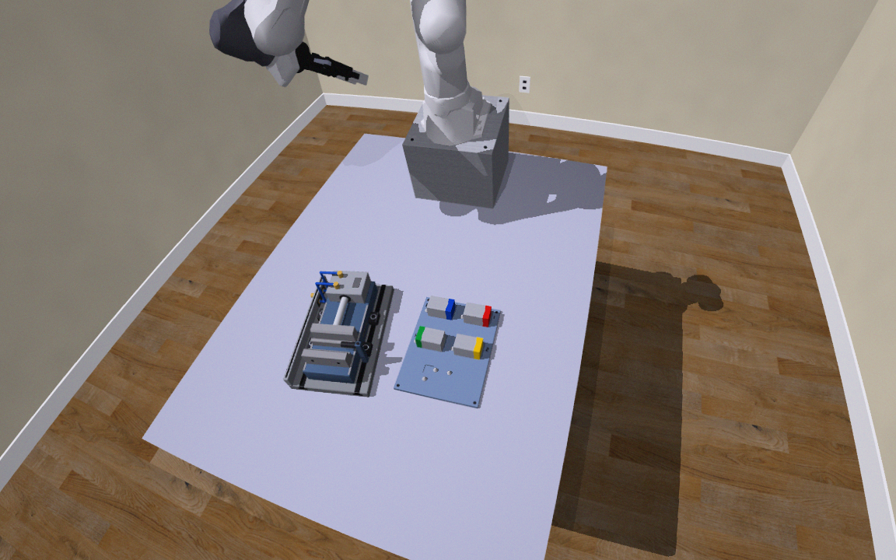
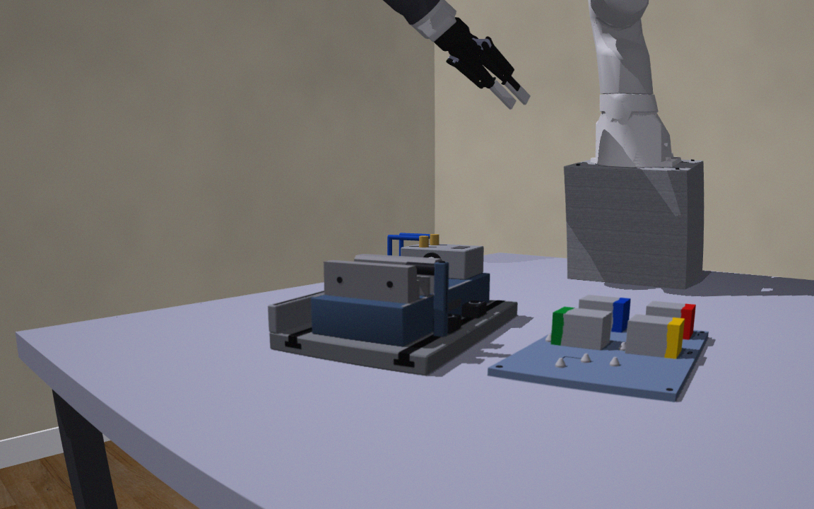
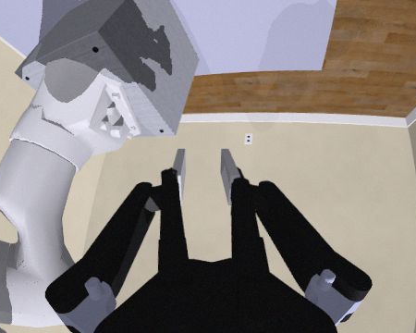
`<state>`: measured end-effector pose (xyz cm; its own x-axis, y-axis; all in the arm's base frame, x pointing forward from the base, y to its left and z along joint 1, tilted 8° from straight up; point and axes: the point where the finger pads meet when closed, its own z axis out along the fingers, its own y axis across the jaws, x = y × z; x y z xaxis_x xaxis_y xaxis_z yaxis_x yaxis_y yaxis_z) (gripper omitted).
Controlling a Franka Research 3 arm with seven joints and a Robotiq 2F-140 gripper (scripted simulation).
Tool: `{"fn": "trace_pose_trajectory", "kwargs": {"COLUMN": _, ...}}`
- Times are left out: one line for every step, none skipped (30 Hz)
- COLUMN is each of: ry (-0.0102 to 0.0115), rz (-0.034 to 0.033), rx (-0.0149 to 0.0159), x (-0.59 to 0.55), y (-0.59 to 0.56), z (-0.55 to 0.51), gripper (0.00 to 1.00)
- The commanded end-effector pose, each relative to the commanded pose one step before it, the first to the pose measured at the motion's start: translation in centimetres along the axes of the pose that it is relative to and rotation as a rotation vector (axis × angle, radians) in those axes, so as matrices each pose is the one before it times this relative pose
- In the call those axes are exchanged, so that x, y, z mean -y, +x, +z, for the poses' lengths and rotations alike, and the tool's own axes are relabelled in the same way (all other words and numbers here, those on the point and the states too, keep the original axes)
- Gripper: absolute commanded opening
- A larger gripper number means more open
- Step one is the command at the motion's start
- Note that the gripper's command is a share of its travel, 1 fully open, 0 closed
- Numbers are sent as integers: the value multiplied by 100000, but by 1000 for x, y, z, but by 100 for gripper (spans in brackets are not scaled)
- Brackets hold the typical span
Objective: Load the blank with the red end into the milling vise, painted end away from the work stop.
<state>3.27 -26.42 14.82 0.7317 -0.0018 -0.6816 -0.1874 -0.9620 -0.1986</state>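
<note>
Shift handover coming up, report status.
Black gripper partly open, nothing held. Grey blank with red end on blue infeed plate, unloaded. Nothing seen above it.

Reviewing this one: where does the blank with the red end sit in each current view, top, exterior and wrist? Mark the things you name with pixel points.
Top: right of centre, the blank with the red end [image 1: 476,313] [image 2: 667,317] beside the blue-ended one.
Exterior: right side, behind the yellow-ended blank.
Wrist: not in it.
Shared landmark: the grey pedestal [image 1: 453,173] [image 2: 624,227] [image 3: 171,104].
</note>
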Motion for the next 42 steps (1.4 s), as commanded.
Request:
{"fn": "trace_pose_trajectory", "kwargs": {"ry": -6, "rz": 6, "rx": -6, "x": -2, "y": -2, "z": -4, "gripper": 25}}
{"fn": "trace_pose_trajectory", "kwargs": {"ry": 0, "rz": 0, "rx": 0, "x": 0, "y": 0, "z": 0, "gripper": 25}}
{"fn": "trace_pose_trajectory", "kwargs": {"ry": 0, "rz": 0, "rx": 0, "x": 0, "y": 0, "z": 0, "gripper": 25}}
{"fn": "trace_pose_trajectory", "kwargs": {"ry": 0, "rz": 0, "rx": 0, "x": 0, "y": 0, "z": 0, "gripper": 25}}
{"fn": "trace_pose_trajectory", "kwargs": {"ry": 0, "rz": 0, "rx": 0, "x": 0, "y": 0, "z": 0, "gripper": 25}}
{"fn": "trace_pose_trajectory", "kwargs": {"ry": 0, "rz": 0, "rx": 0, "x": 0, "y": 0, "z": 0, "gripper": 25}}
{"fn": "trace_pose_trajectory", "kwargs": {"ry": 0, "rz": 0, "rx": 0, "x": 0, "y": 0, "z": 0, "gripper": 25}}
{"fn": "trace_pose_trajectory", "kwargs": {"ry": 0, "rz": 0, "rx": 0, "x": 0, "y": 0, "z": 0, "gripper": 25}}
{"fn": "trace_pose_trajectory", "kwargs": {"ry": 0, "rz": 0, "rx": 0, "x": 0, "y": 0, "z": 0, "gripper": 25}}
{"fn": "trace_pose_trajectory", "kwargs": {"ry": 0, "rz": 0, "rx": 0, "x": 0, "y": 0, "z": 0, "gripper": 25}}
{"fn": "trace_pose_trajectory", "kwargs": {"ry": 0, "rz": 0, "rx": 0, "x": 0, "y": 0, "z": 0, "gripper": 25}}
{"fn": "trace_pose_trajectory", "kwargs": {"ry": 0, "rz": 0, "rx": 0, "x": 0, "y": 0, "z": 0, "gripper": 25}}
{"fn": "trace_pose_trajectory", "kwargs": {"ry": 0, "rz": 0, "rx": 0, "x": 0, "y": 0, "z": 0, "gripper": 25}}
{"fn": "trace_pose_trajectory", "kwargs": {"ry": 0, "rz": 0, "rx": 0, "x": 0, "y": 0, "z": 0, "gripper": 25}}
{"fn": "trace_pose_trajectory", "kwargs": {"ry": 0, "rz": 0, "rx": 0, "x": 0, "y": 0, "z": 0, "gripper": 25}}
{"fn": "trace_pose_trajectory", "kwargs": {"ry": 0, "rz": 0, "rx": 0, "x": 0, "y": 0, "z": 0, "gripper": 25}}
{"fn": "trace_pose_trajectory", "kwargs": {"ry": 0, "rz": 0, "rx": 0, "x": 0, "y": 0, "z": 0, "gripper": 25}}
{"fn": "trace_pose_trajectory", "kwargs": {"ry": 0, "rz": 0, "rx": 0, "x": 0, "y": 0, "z": 0, "gripper": 25}}
{"fn": "trace_pose_trajectory", "kwargs": {"ry": 0, "rz": 0, "rx": 0, "x": 0, "y": 0, "z": 0, "gripper": 25}}
{"fn": "trace_pose_trajectory", "kwargs": {"ry": 0, "rz": 0, "rx": 0, "x": 0, "y": 0, "z": 0, "gripper": 25}}
{"fn": "trace_pose_trajectory", "kwargs": {"ry": 0, "rz": 0, "rx": 0, "x": 0, "y": 0, "z": 0, "gripper": 25}}
{"fn": "trace_pose_trajectory", "kwargs": {"ry": 0, "rz": 0, "rx": 0, "x": 0, "y": 0, "z": 0, "gripper": 25}}
{"fn": "trace_pose_trajectory", "kwargs": {"ry": 0, "rz": 0, "rx": 0, "x": 0, "y": 0, "z": 0, "gripper": 25}}
{"fn": "trace_pose_trajectory", "kwargs": {"ry": 0, "rz": 0, "rx": 0, "x": 0, "y": 0, "z": 0, "gripper": 25}}
{"fn": "trace_pose_trajectory", "kwargs": {"ry": 0, "rz": 0, "rx": 0, "x": 0, "y": 0, "z": 0, "gripper": 25}}
{"fn": "trace_pose_trajectory", "kwargs": {"ry": 0, "rz": 0, "rx": 0, "x": 0, "y": 0, "z": 0, "gripper": 25}}
{"fn": "trace_pose_trajectory", "kwargs": {"ry": 0, "rz": 0, "rx": 0, "x": 0, "y": 0, "z": 0, "gripper": 25}}
{"fn": "trace_pose_trajectory", "kwargs": {"ry": 0, "rz": 0, "rx": 0, "x": 0, "y": 0, "z": 0, "gripper": 25}}
{"fn": "trace_pose_trajectory", "kwargs": {"ry": 0, "rz": 0, "rx": 0, "x": 0, "y": 0, "z": 0, "gripper": 100}}
{"fn": "trace_pose_trajectory", "kwargs": {"ry": 0, "rz": 0, "rx": 0, "x": 0, "y": 0, "z": 0, "gripper": 100}}
{"fn": "trace_pose_trajectory", "kwargs": {"ry": 0, "rz": 0, "rx": 0, "x": 0, "y": 0, "z": 0, "gripper": 100}}
{"fn": "trace_pose_trajectory", "kwargs": {"ry": 0, "rz": 0, "rx": 0, "x": 0, "y": 0, "z": 0, "gripper": 100}}
{"fn": "trace_pose_trajectory", "kwargs": {"ry": 0, "rz": 0, "rx": 0, "x": 0, "y": 0, "z": 0, "gripper": 100}}
{"fn": "trace_pose_trajectory", "kwargs": {"ry": 0, "rz": 0, "rx": 0, "x": 0, "y": 0, "z": 0, "gripper": 100}}
{"fn": "trace_pose_trajectory", "kwargs": {"ry": 0, "rz": 0, "rx": 0, "x": 0, "y": 0, "z": 0, "gripper": 100}}
{"fn": "trace_pose_trajectory", "kwargs": {"ry": 0, "rz": 0, "rx": 0, "x": 0, "y": 0, "z": 0, "gripper": 100}}
{"fn": "trace_pose_trajectory", "kwargs": {"ry": 0, "rz": 0, "rx": 0, "x": 0, "y": 0, "z": 0, "gripper": 100}}
{"fn": "trace_pose_trajectory", "kwargs": {"ry": 0, "rz": 0, "rx": 0, "x": 0, "y": 0, "z": 0, "gripper": 100}}
{"fn": "trace_pose_trajectory", "kwargs": {"ry": 0, "rz": 0, "rx": 0, "x": 0, "y": 0, "z": 0, "gripper": 100}}
{"fn": "trace_pose_trajectory", "kwargs": {"ry": 0, "rz": 0, "rx": 0, "x": 0, "y": 0, "z": 0, "gripper": 100}}
{"fn": "trace_pose_trajectory", "kwargs": {"ry": 0, "rz": 0, "rx": 0, "x": 0, "y": 0, "z": 0, "gripper": 100}}
{"fn": "trace_pose_trajectory", "kwargs": {"ry": 0, "rz": 0, "rx": 0, "x": 0, "y": 0, "z": 0, "gripper": 100}}
